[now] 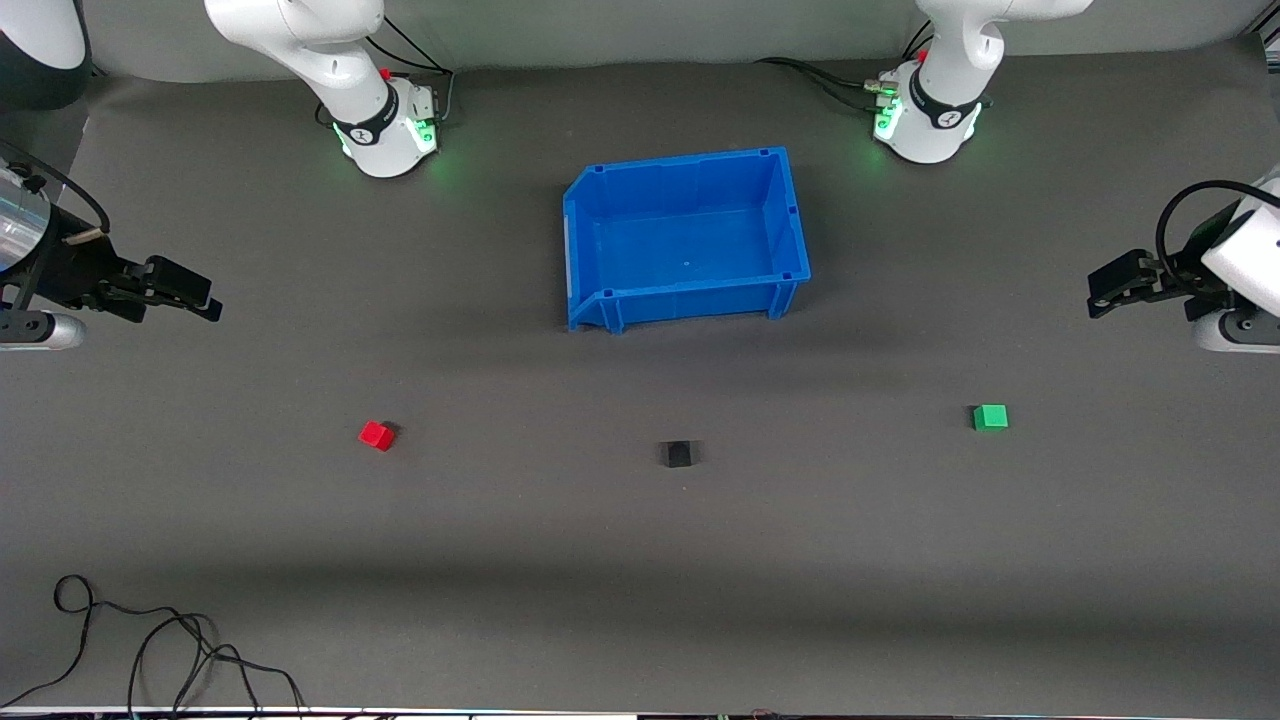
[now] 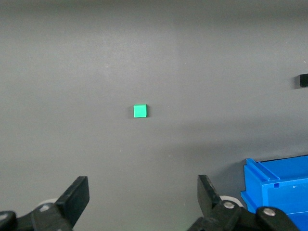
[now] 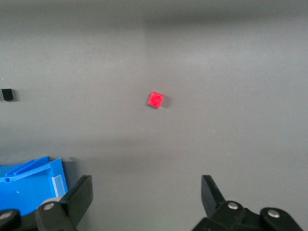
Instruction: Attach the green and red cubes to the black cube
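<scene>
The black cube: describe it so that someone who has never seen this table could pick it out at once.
Start at the blue bin in the middle of the table and come toward the front camera onto the bare grey mat. Three small cubes lie there, well apart; the black cube is the middle one, between the red cube and the green cube. It alone is matte black and lies nearest the front camera.

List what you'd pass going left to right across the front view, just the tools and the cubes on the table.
Right tool → red cube → black cube → green cube → left tool. Both tools are open, each at its own arm's end of the table.
</scene>
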